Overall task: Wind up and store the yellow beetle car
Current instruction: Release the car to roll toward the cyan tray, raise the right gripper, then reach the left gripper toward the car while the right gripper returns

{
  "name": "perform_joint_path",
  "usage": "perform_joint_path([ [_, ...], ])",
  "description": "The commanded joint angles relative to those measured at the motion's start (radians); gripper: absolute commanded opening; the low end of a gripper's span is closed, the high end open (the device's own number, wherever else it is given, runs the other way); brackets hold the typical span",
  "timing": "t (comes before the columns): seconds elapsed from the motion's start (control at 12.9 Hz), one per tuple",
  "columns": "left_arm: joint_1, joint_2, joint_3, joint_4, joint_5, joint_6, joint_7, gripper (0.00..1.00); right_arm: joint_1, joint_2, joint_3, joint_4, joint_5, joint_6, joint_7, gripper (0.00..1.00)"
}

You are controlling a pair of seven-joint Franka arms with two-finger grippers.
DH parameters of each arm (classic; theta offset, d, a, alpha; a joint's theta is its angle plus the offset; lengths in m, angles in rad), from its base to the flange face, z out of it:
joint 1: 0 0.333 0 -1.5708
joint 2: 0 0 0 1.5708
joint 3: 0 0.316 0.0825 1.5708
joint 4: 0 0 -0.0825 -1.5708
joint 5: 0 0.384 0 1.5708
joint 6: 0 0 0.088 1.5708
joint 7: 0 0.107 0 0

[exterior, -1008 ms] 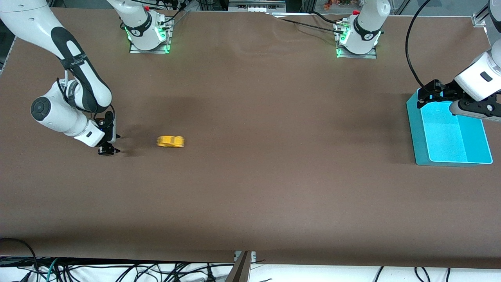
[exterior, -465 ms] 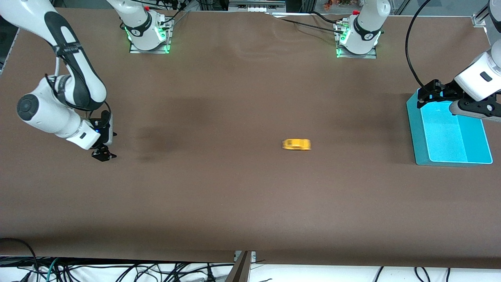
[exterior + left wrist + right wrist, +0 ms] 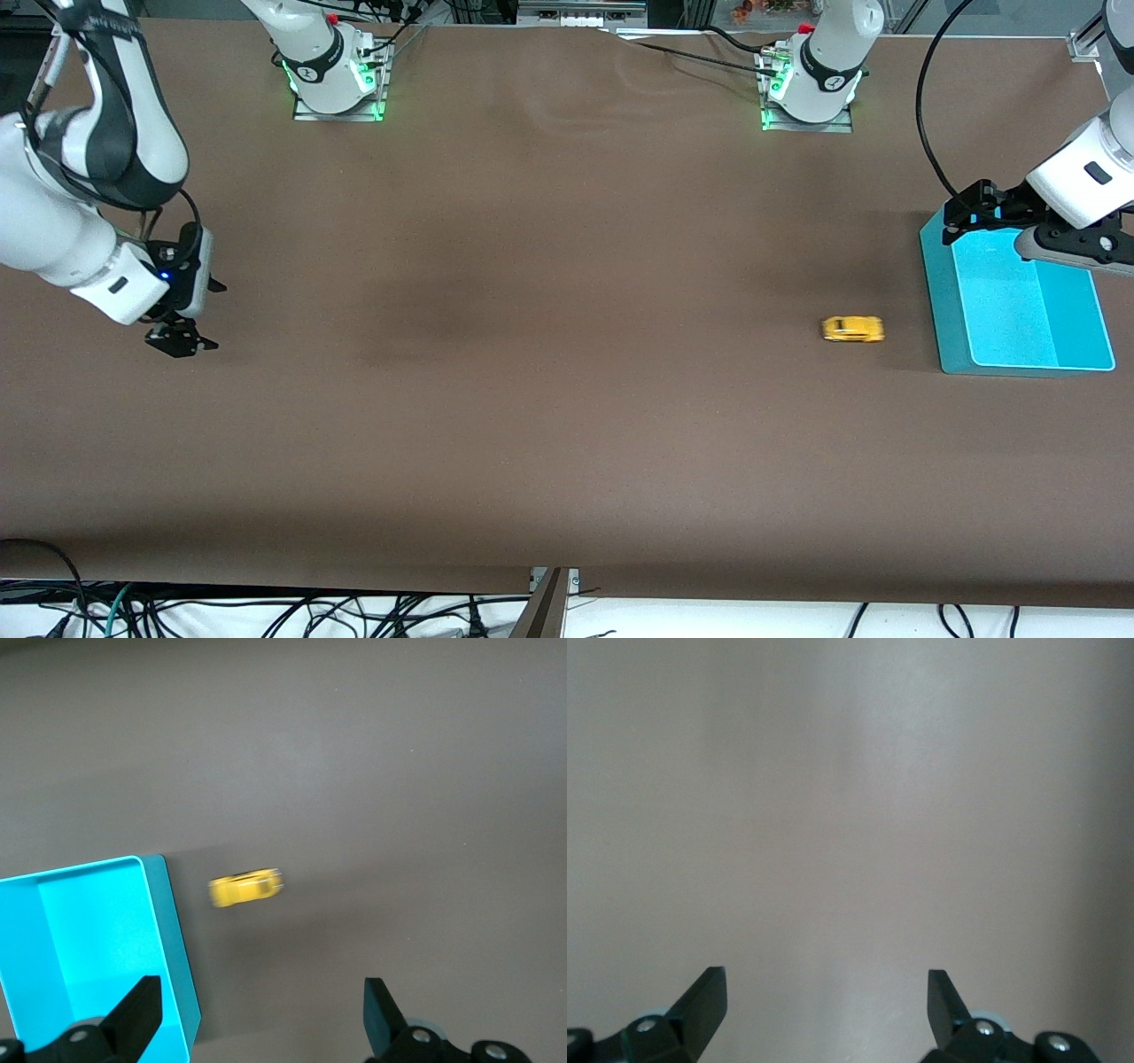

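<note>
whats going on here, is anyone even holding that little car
Nobody is. The yellow beetle car sits free on the table at the left arm's end, just short of the blue bin, not yet stored. The left gripper hangs open over the bin's rim. The right gripper is open and empty, raised over the right arm's end of the table.

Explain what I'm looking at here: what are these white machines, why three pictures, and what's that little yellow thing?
Two robot arms stand at a brown table. One picture looks down from a high camera; the other two come from cameras on each arm's wrist. The yellow beetle car sits on the table, free, beside a blue tray. The left claw hovers open over the tray's corner; its wrist camera also sees the car. The right claw hangs open at its own end of the table. Neither holds anything.
</note>
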Motion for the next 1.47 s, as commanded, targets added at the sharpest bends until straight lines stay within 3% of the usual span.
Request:
perform_joint_path([
  [0.0,-0.002,0.015,0.000,0.033,0.021,-0.022,0.000,1.00,0.013,-0.060,-0.003,0.041,0.012,-0.098,0.089,1.00],
  [0.62,-0.021,0.061,-0.011,0.028,0.007,-0.061,0.080,1.00,0.168,-0.186,-0.144,0.056,0.001,-0.145,0.664,1.00],
  [1.09,-0.011,0.180,-0.011,0.030,0.019,-0.072,0.200,1.00,0.213,-0.207,-0.206,0.188,-0.004,-0.370,1.184,1.00],
  [1.4,0.009,0.240,-0.005,-0.036,0.085,0.072,0.442,1.00,0.234,-0.209,-0.215,0.243,-0.036,-0.448,1.401,1.00],
])
